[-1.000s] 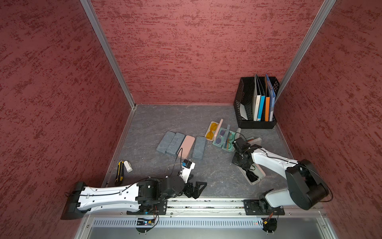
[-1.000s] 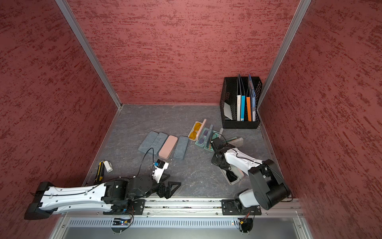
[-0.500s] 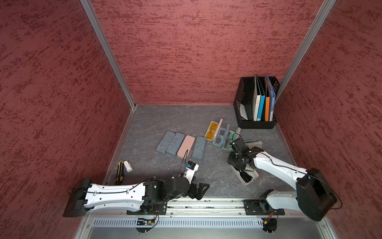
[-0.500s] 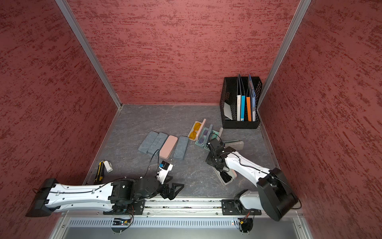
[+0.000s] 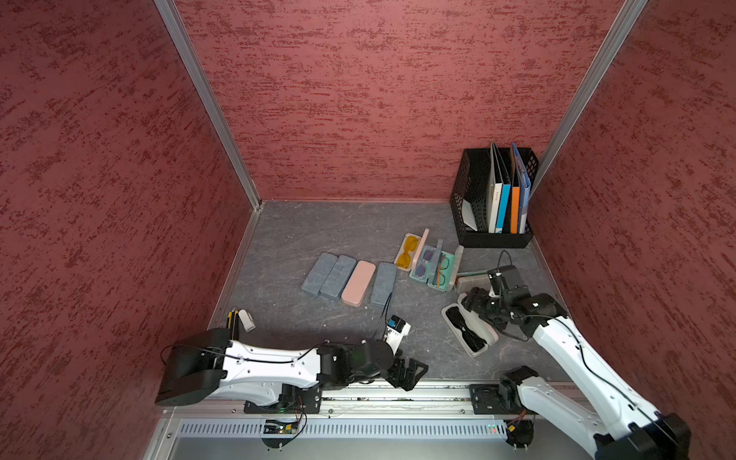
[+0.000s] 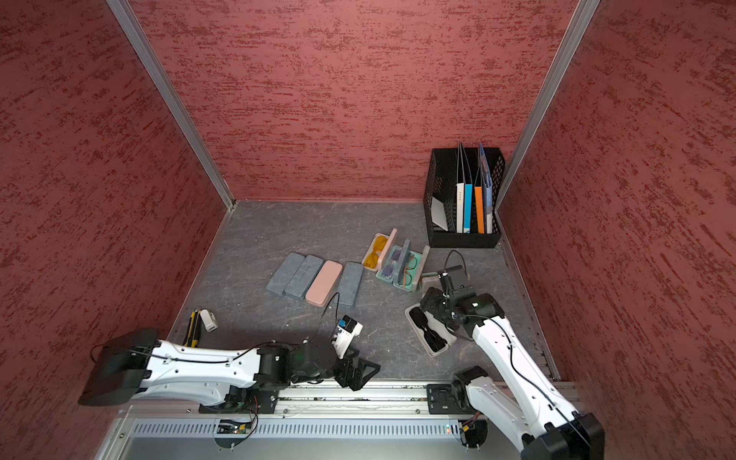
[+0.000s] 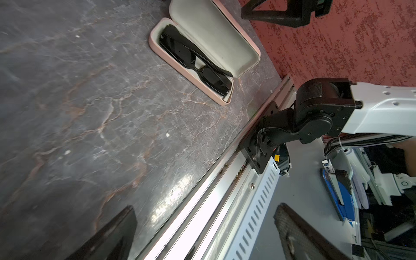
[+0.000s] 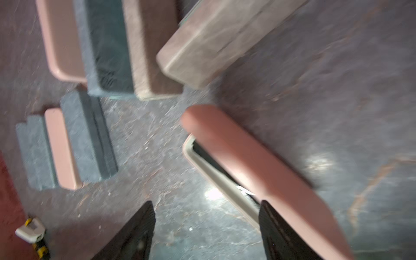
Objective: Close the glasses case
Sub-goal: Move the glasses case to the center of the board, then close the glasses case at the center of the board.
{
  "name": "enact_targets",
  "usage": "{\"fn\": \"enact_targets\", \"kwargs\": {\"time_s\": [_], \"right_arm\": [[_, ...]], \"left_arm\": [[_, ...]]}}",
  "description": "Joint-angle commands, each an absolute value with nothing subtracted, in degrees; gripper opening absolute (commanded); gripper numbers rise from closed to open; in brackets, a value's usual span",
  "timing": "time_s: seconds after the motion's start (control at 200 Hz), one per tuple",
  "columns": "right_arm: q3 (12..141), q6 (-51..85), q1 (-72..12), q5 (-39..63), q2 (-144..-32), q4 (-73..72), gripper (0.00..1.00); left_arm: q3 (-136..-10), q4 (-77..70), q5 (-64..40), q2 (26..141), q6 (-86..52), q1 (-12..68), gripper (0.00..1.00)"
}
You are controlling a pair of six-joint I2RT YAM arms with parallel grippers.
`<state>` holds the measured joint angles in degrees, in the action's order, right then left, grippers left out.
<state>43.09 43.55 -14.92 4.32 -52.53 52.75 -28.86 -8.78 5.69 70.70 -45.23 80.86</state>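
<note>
Glasses case sits open, sunglasses inside; right gripper spread wide beside its lid, left gripper wide, empty.

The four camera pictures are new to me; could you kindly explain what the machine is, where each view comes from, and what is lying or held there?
Two white robot arms, the left arm and the right arm, stand on a rail at the table's near edge. Both top views look down from above; each wrist view looks out past that arm's jaws. On the table lie four closed cases, open cases with glasses, a black file holder, and an open pink case holding black sunglasses. Both arms' jaws stand open and hold nothing; the right arm's hover by that case's lid.
</note>
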Motion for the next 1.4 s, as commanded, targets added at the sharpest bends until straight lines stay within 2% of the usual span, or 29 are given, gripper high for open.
{"fn": "enact_targets", "kwargs": {"time_s": [0.0,0.155,0.326,0.476,0.776,1.037,1.398], "right_arm": [[44.94,36.92,-9.16,5.48,-53.43,56.54,0.76],[42.33,34.35,-5.28,10.55,-56.68,52.19,0.77],[38.21,34.45,-5.27,14.4,-55.84,48.64,0.77],[35.25,33.72,-5.51,15.92,-55.22,48.15,0.78],[31.86,35.57,-8.56,19.86,-52.38,45.6,0.82],[30.84,36.76,-13.98,18.33,-54.39,42.73,0.82],[32.24,35.2,-19.32,14.3,-58.32,42.17,0.73]], "left_arm": [[-30.71,-20.45,-1.02,76.42,-47.78,79.27,0.95],[-31.54,-24.45,-2.63,81.18,-49.63,78.25,0.91],[-31.41,-25.36,-2.73,82.34,-50.41,77.37,0.73],[-31.11,-25.35,-2.49,82.31,-50.48,76.56,0.65],[-31.42,-23.39,-1.14,82.55,-49.92,76.14,0.65],[-30.65,-22.71,-1.32,82.29,-49.69,73.99,0.63],[-26.98,-17.43,1.23,75.31,-48.94,71.29,0.62]]}}
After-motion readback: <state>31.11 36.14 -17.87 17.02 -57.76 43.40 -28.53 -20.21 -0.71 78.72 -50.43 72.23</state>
